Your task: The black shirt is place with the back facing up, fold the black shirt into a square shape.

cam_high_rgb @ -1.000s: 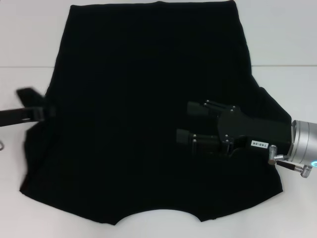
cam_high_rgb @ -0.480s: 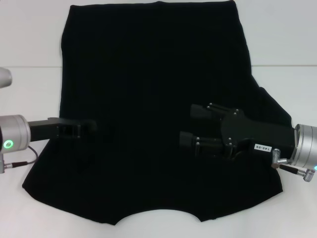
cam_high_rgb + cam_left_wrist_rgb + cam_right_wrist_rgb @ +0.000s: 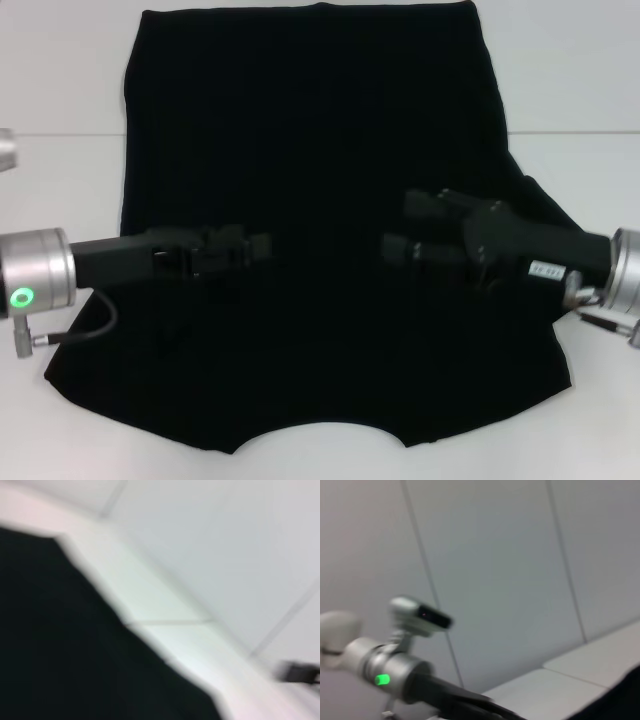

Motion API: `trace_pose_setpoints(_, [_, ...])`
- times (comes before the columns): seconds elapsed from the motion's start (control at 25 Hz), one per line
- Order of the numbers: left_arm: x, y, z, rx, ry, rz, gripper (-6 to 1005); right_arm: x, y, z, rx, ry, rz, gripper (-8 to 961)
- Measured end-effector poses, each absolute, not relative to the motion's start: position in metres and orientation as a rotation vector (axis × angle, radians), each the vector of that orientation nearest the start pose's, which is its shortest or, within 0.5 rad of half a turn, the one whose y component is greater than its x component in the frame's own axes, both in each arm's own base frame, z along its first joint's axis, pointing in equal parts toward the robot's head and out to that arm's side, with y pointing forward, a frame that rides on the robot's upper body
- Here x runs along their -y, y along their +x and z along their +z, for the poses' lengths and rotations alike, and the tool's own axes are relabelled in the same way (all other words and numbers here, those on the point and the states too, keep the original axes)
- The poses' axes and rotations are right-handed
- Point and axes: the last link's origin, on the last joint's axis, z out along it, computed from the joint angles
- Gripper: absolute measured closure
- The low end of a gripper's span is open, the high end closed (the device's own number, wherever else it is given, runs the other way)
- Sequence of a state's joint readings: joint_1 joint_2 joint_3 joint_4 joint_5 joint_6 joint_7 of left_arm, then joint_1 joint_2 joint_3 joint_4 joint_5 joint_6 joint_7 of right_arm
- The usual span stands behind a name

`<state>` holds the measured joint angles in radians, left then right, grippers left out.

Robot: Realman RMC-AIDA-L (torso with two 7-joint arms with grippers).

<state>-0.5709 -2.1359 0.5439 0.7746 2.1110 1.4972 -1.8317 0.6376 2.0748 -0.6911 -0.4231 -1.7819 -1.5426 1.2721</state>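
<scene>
The black shirt [image 3: 310, 120] lies spread flat on the white table [image 3: 60, 80], plain side up, with the curved neckline at the near edge. My left gripper [image 3: 250, 246] reaches in from the left, low over the shirt's middle left. My right gripper [image 3: 400, 228] reaches in from the right over the middle right, its two fingers apart and nothing between them. The right sleeve [image 3: 550, 215] sticks out under the right arm. The shirt also shows in the left wrist view [image 3: 60, 655] and at a corner of the right wrist view [image 3: 631, 695].
White table shows on all sides of the shirt. A seam [image 3: 570, 132] runs across the tabletop. The right wrist view shows my left arm [image 3: 390, 672] with its green light against a pale wall [image 3: 520, 555].
My left arm has swept from the table's left edge rightward over the shirt toward the middle. The shirt's upper left edge has drawn inward. My right gripper has shifted slightly right and farther away.
</scene>
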Motion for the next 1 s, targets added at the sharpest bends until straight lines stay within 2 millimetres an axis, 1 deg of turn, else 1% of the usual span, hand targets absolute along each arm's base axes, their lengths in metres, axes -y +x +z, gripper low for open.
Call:
trace_pose_setpoints(0.04, [-0.346, -0.251, 0.012, 1.129, -2.526, -0.836, 575, -0.354, 0.227, -0.014, -0.698, -2.624, 1.024, 94])
trace_pose_setpoints(0.08, [-0.339, -0.247, 0.013, 1.087, -2.556, -0.925, 539, -0.354, 0.227, -0.014, -0.698, -2.624, 1.024, 94])
trace_pose_setpoints(0.12, [-0.333, -0.244, 0.014, 1.046, -2.574, -0.997, 504, -0.358, 0.230, -0.009, -0.760, -2.604, 1.009, 94])
trace_pose_setpoints(0.16, [-0.327, -0.242, 0.013, 0.992, -2.588, -1.070, 469, -0.363, 0.236, 0.000, -0.878, -2.570, 0.987, 94])
trace_pose_setpoints(0.2, [-0.322, -0.241, 0.013, 0.945, -2.593, -1.126, 433, -0.363, 0.236, 0.000, -0.878, -2.570, 0.987, 95])
trace_pose_setpoints(0.28, [-0.314, -0.242, 0.009, 0.851, -2.597, -1.167, 352, -0.369, 0.245, 0.012, -1.017, -2.523, 0.950, 95])
trace_pose_setpoints(0.44, [-0.304, -0.245, -0.002, 0.720, -2.641, -1.126, 166, -0.378, 0.264, 0.033, -1.240, -2.433, 0.834, 96])
trace_pose_setpoints(0.64, [-0.297, -0.246, -0.018, 0.597, -2.756, -1.000, 51, -0.382, 0.287, 0.055, -1.430, -2.312, 0.663, 97])
trace_pose_setpoints(0.8, [-0.294, -0.247, -0.025, 0.510, -2.822, -0.930, 51, -0.382, 0.303, 0.068, -1.542, -2.224, 0.556, 98])
trace_pose_setpoints(1.0, [-0.292, -0.249, -0.031, 0.425, -2.853, -0.867, 51, -0.382, 0.317, 0.074, -1.620, -2.145, 0.455, 99])
